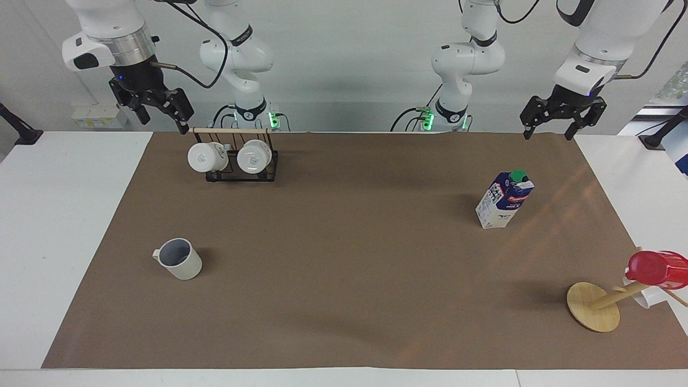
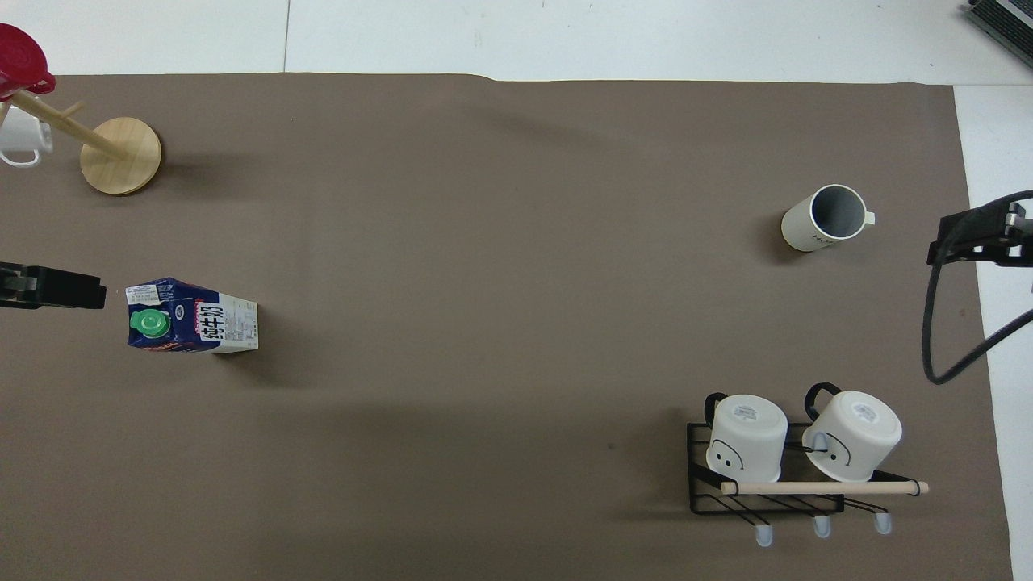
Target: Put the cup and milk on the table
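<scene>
Facing view: a wide white worktop (image 1: 64, 215) carries a large brown paper sheet (image 1: 344, 279). The off-white mug (image 1: 179, 259) stands upright on the sheet toward the right arm's end, grey-blue inside showing, farther from the robots than the black wire mug rack (image 1: 242, 161), which holds two white mugs (image 1: 207, 156) on their sides. The milk carton (image 1: 504, 199), blue above and white below with a green cap, stands upright on the sheet toward the left arm's end. A wooden mug tree (image 1: 594, 306), farther from the robots than the carton, carries a glossy red cup (image 1: 657, 269). The right gripper (image 1: 159, 114) hangs in the air beside the rack, jaws spread and empty. The left gripper (image 1: 548, 127) hangs high above the sheet near the milk carton, jaws spread and empty.
</scene>
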Controlling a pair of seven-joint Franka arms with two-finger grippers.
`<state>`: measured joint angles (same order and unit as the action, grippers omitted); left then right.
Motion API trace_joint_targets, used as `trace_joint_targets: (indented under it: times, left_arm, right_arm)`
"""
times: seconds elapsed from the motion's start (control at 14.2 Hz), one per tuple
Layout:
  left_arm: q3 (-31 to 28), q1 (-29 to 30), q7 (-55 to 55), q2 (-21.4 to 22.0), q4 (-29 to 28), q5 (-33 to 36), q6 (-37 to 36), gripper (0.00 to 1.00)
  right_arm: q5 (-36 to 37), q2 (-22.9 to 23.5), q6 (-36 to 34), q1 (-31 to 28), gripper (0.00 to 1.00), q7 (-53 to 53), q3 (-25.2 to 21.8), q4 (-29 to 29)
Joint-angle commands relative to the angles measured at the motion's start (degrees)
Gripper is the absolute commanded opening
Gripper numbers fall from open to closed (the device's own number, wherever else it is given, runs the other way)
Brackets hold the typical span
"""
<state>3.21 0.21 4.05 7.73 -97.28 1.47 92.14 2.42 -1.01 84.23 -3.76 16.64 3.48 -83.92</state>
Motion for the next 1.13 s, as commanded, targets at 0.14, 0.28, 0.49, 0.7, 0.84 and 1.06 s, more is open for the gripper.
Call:
trace_joint_targets:
  times: [0.14,0.28,0.49,0.7,0.84,1.06]
  left_arm:
    - [-0.3,-0.6,-0.1,0.1,1.0,1.3,-1.4,1.00]
    - [-0.3,-0.6,-0.1,0.1,1.0,1.3,-1.4,1.00]
    - [-0.3,-0.6,-0.1,0.1,1.0,1.3,-1.4,1.00]
    - [-0.3,-0.6,-0.1,0.1,1.0,1.3,-1.4,1.00]
    - [-0.3,-0.6,-0.1,0.1,1.0,1.3,-1.4,1.00]
    - [-0.3,-0.6,-0.1,0.1,1.0,1.3,-1.4,1.00]
  right_arm:
    - [-1.4,-0.4,0.6,-0.4,1.00,-1.1,0.2,-0.4]
    - [-1.4,-0.4,1.9,-0.4,1.00,-0.7,0.2,-0.5]
    - [-1.4,-0.3,3.2,-0.4,1.00,-0.6,0.2,-0.6]
    - [-1.4,0.0,3.6,-0.5,1.00,-0.7,0.2,-0.6]
    - [-1.4,0.4,4.8,-0.5,1.00,-0.7,0.2,-0.7]
    - [-1.3,2.2,7.3,-0.1,1.00,-0.7,0.2,-0.7]
